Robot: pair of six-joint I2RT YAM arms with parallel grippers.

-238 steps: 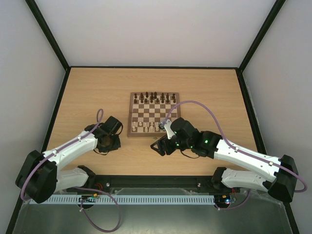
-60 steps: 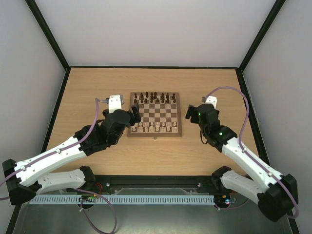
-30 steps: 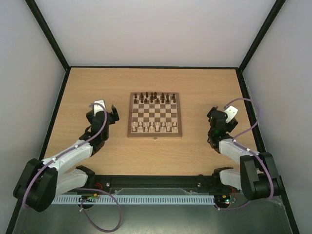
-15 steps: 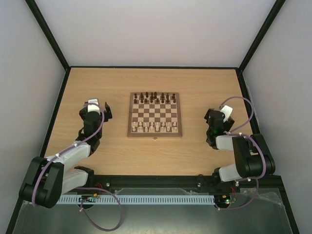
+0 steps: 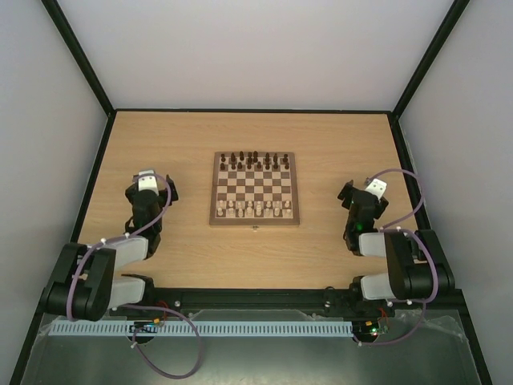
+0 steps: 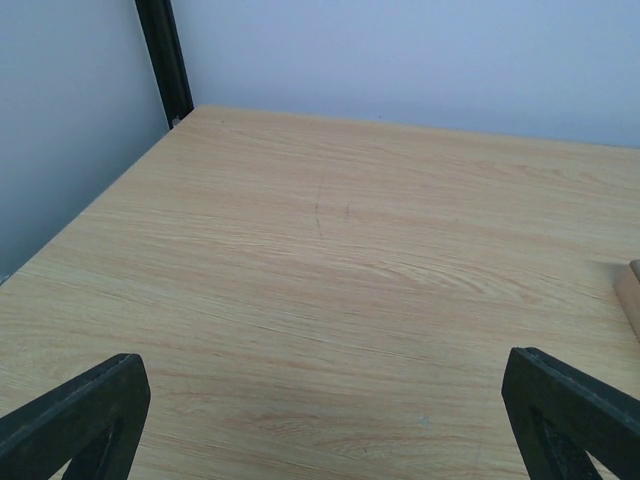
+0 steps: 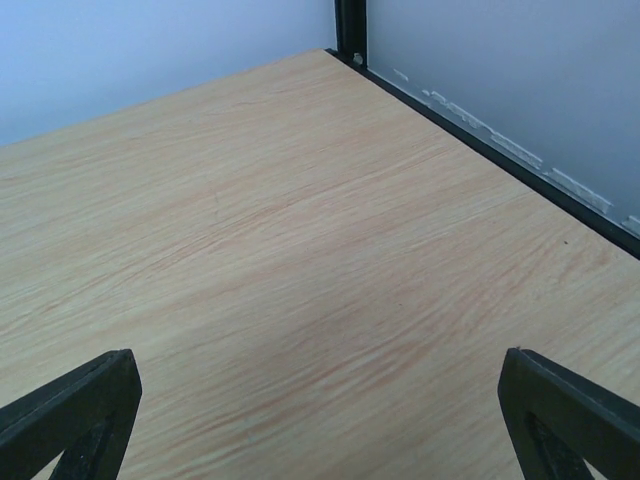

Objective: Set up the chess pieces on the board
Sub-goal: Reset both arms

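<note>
The board (image 5: 255, 189) lies in the middle of the table in the top view. The pale chess pieces (image 5: 255, 208) stand along its near two rows, and the dark pieces (image 5: 255, 159) along its far rows. My left gripper (image 5: 149, 188) is well to the left of the board, open and empty. My right gripper (image 5: 362, 196) is well to the right of it, also open and empty. In the left wrist view the left gripper (image 6: 325, 425) spans bare wood, with a corner of the board (image 6: 632, 300) at the right edge. The right gripper (image 7: 320, 425) also spans bare wood.
Both arms are folded back close to their bases at the near edge. Black frame posts (image 6: 165, 60) (image 7: 350, 30) and grey walls close in the wooden table (image 5: 160, 144) on three sides.
Both arms have pulled back from the board's sides and folded toward their bases. The jaws have opened wide and are empty. The pieces on the board have not moved.
</note>
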